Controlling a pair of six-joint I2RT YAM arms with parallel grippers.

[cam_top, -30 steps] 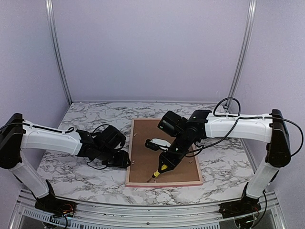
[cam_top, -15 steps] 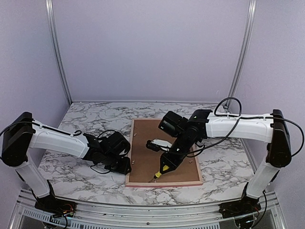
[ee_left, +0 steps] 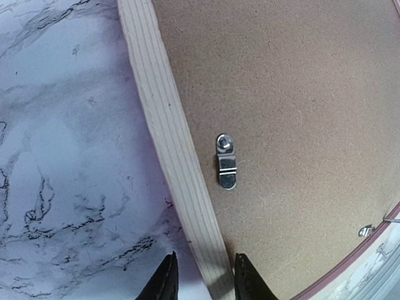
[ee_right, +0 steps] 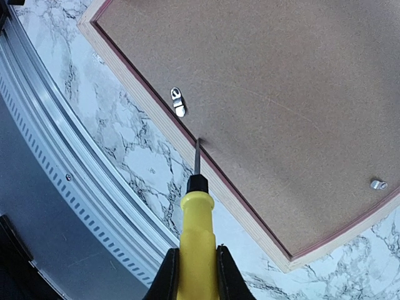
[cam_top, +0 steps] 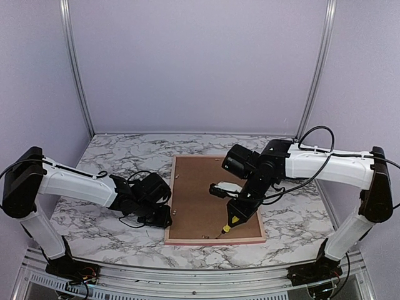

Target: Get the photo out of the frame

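Right pincer [ee_right: 195,275]: closed on the screwdriver [ee_right: 197,228], fingers clamped either side of the yellow handle, shaft sticking straight out past the fingertips. Blade tip sits at the near inner edge of the frame [ee_right: 156,122], right on the seam with the backing board [ee_right: 269,81]. A metal turn clip [ee_right: 179,102] is just beyond the tip and slightly left. A second clip [ee_right: 378,184] is well off to the pincer's right, by the corner.

Right arm [cam_top: 325,165]: upright link at far right, white link running roughly level to the left, elbow over the board. The forearm drops steeply toward the frame's near rail, tool pointing down and back toward the bases.

Left pincer [ee_left: 206,281]: part-spread, straddling the frame's left rail close to its near corner. Inner finger [ee_left: 247,278] is at the rail's board-side edge, contact unclear. Outer finger [ee_left: 165,278] has a strip of marble table [ee_left: 62,156] showing between it and the wood, so no clamp yet. Another clip [ee_left: 226,161] lies ahead of the fingertips, on the board just inboard of the rail.

Left arm [cam_top: 75,182]: white link slopes down to the right from the shoulder, wrist low over the table, pointing at the frame's left side.

Frame lies flat and face-down between the two pincers, the board filling its opening. The photo is hidden under the board.
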